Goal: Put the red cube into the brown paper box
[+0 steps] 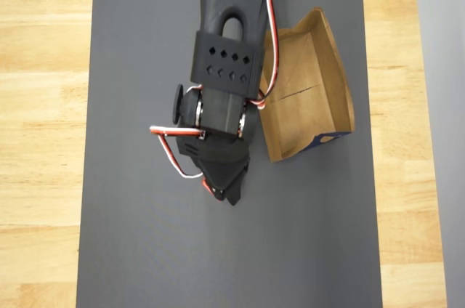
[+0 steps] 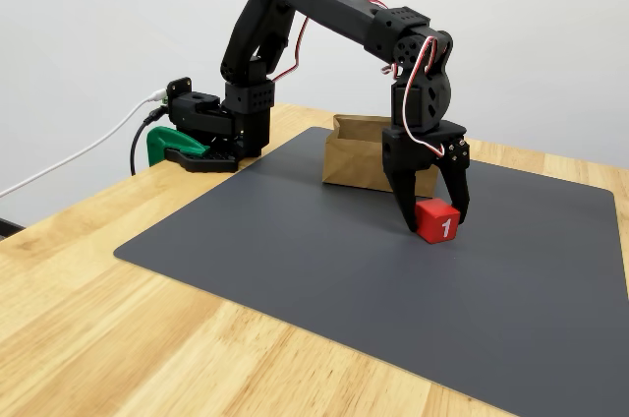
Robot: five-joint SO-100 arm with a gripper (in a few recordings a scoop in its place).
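Box (image 2: 369, 156) behind cube (image 2: 436, 219) — mat (image 2: 295, 250) beneath

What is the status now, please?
Hand down at the mat, fingers around the cube. Cube on the mat, not lifted. Box behind, empty, nothing in between.

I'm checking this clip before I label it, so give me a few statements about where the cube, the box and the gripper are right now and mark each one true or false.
1. The red cube sits on the dark mat, not in the brown paper box. True.
2. The gripper is down at the cube with a finger on either side of it. True.
3. The cube is lifted clear of the mat. False: it rests on the mat.
4. The box already holds something. False: the overhead view shows only its creased bottom.
5. The cube's facing side bears a white numeral 1. True.
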